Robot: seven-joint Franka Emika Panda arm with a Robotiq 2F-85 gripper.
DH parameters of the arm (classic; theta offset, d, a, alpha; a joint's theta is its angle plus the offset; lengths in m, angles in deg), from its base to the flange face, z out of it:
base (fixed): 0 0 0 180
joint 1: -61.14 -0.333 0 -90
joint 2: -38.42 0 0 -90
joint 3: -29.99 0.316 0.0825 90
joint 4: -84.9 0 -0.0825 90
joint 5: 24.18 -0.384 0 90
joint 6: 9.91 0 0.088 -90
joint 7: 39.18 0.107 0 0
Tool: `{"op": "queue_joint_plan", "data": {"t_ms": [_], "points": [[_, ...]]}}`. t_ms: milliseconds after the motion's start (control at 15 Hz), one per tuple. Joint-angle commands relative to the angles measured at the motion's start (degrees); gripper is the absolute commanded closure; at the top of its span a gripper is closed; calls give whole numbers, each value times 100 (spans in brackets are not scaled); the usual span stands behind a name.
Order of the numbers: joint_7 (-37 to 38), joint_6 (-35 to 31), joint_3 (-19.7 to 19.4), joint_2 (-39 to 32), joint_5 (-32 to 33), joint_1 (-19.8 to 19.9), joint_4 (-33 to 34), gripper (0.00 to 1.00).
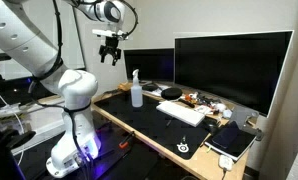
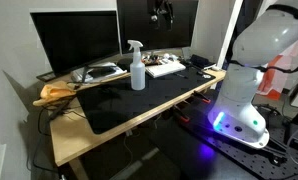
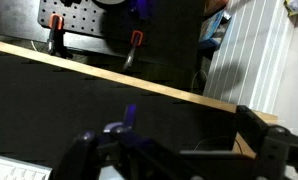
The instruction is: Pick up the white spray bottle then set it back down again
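Note:
The white spray bottle (image 1: 136, 89) stands upright on the black desk mat (image 1: 159, 122), near the desk's edge; it shows in both exterior views (image 2: 137, 67). My gripper (image 1: 111, 51) hangs high above the desk, up and to the side of the bottle, well apart from it. It also shows at the top of an exterior view (image 2: 163, 13). Its jaws are open and empty. In the wrist view the two dark fingers (image 3: 169, 135) frame the mat far below. A small pale shape (image 3: 115, 129) there may be the bottle's head.
Two dark monitors (image 1: 232, 62) stand at the back of the wooden desk (image 2: 74, 145). A white keyboard (image 1: 181, 112), a mouse (image 1: 184, 148), a tablet (image 1: 232, 138) and small clutter (image 1: 194, 99) lie on it. The robot base (image 2: 241, 105) stands beside the desk.

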Motion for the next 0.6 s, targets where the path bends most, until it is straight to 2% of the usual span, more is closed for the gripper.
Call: {"op": "queue_joint_plan", "data": {"t_ms": [0,533], "points": [[-49,22,94,0,-38,120,11,0],[-46,4,62,14,-159,116,-20,0]]}}
